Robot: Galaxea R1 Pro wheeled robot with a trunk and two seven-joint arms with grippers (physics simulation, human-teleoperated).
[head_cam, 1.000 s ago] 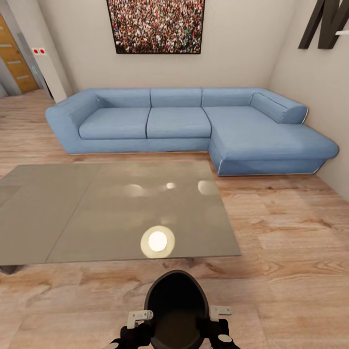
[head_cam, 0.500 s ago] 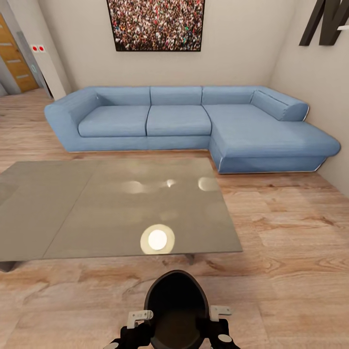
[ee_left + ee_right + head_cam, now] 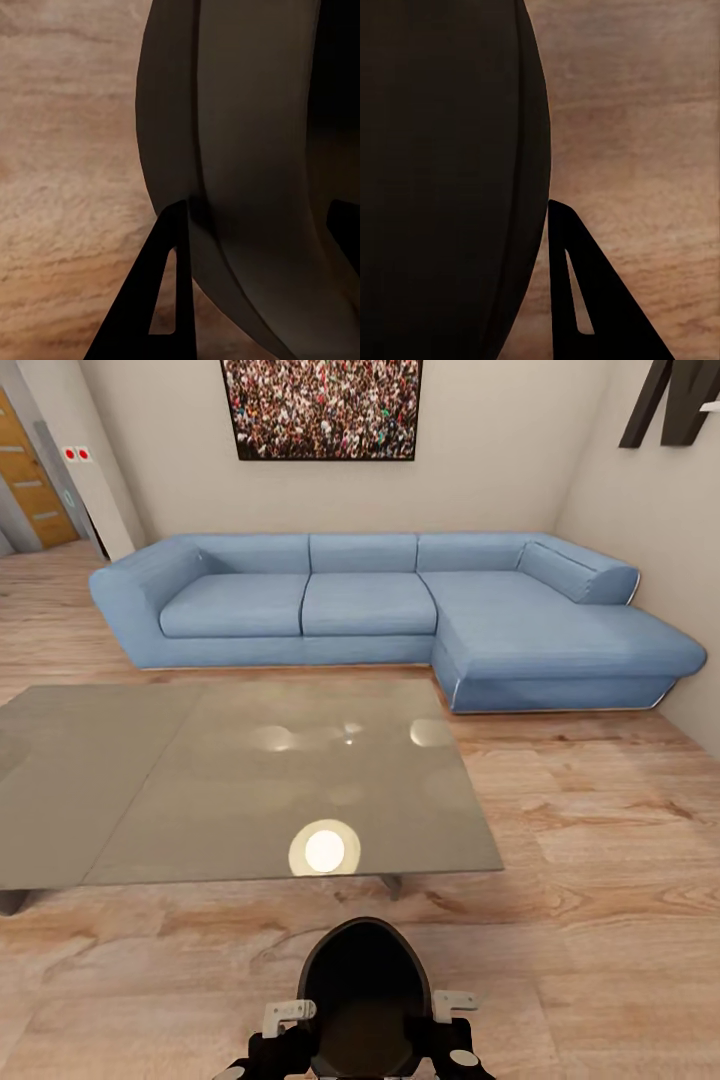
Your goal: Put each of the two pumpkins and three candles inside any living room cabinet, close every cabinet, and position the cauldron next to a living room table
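Head view: cauldron [image 3: 365, 995], black and open-topped, low in the middle, over the wood floor [image 3: 600, 920]
Left end effector [image 3: 283, 1032]: clamped on cauldron's left side
Right end effector [image 3: 450, 1028]: clamped on its right side
Bench [image 3: 200, 800]: grey, glossy, just ahead of cauldron
Sofa [image 3: 400, 610]: blue, beyond bench, against wall

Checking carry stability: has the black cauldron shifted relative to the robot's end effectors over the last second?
No. The round black cauldron keeps its place between both end effectors; only the view of the grey table drifted slightly.
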